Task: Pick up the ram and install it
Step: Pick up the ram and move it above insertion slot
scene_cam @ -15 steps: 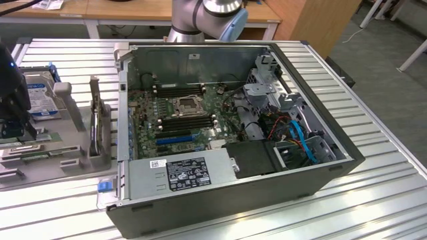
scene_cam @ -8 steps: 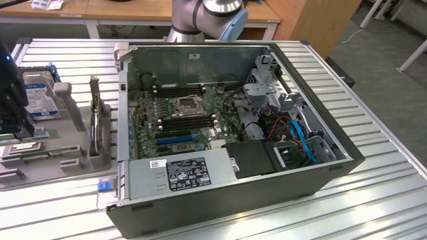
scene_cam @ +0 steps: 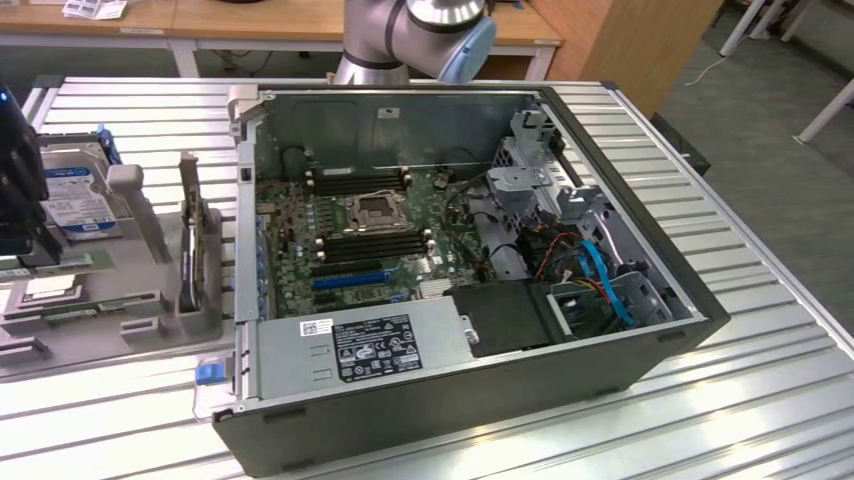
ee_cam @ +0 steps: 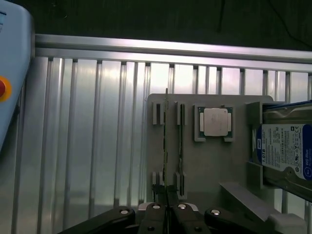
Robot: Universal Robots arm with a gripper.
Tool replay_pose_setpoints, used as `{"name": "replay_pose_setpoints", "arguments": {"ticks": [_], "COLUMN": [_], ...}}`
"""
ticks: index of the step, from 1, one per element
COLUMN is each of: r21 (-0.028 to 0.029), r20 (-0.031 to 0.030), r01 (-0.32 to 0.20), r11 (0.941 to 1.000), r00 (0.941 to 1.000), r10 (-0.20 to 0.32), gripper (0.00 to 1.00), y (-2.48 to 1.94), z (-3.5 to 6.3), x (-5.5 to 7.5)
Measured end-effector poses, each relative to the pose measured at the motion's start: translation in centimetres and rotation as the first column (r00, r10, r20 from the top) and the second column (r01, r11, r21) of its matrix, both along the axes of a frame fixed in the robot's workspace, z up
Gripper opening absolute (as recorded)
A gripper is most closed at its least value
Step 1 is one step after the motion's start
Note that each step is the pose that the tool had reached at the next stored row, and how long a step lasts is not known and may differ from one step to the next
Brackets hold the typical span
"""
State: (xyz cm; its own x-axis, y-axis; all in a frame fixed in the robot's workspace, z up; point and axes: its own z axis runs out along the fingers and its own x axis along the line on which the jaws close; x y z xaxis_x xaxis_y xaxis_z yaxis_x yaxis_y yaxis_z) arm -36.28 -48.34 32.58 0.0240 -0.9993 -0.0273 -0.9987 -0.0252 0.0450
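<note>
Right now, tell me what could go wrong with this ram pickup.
1. The gripper is shut on the thin edge of the ram, seemingly near one end. The ram may tilt or slip while it is carried.
2. A second stick stands in the neighbouring slot, close enough for the gripper to snag.
3. The black memory slots are narrow, so a tilted ram could miss them.

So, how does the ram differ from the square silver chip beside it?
Shape: the ram is long and very thin; the silver chip is square. Pose: the ram is held on its edge by the gripper, while the silver chip lies flat, face up. Look: the ram shows a dark narrow edge; the silver chip has a bright lid. Only the silver chip sits on the gray holder.
</note>
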Motion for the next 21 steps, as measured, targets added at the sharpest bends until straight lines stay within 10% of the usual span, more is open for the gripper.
{"name": "replay_pose_setpoints", "arguments": {"ticks": [21], "r21": [0.0001], "r20": [0.0001], "r01": [0.005], "r11": [1.0000], "r00": [1.0000], "r10": [-0.005], "gripper": [0.12], "y": [0.00], "z": [2.49], "x": [0.0]}}
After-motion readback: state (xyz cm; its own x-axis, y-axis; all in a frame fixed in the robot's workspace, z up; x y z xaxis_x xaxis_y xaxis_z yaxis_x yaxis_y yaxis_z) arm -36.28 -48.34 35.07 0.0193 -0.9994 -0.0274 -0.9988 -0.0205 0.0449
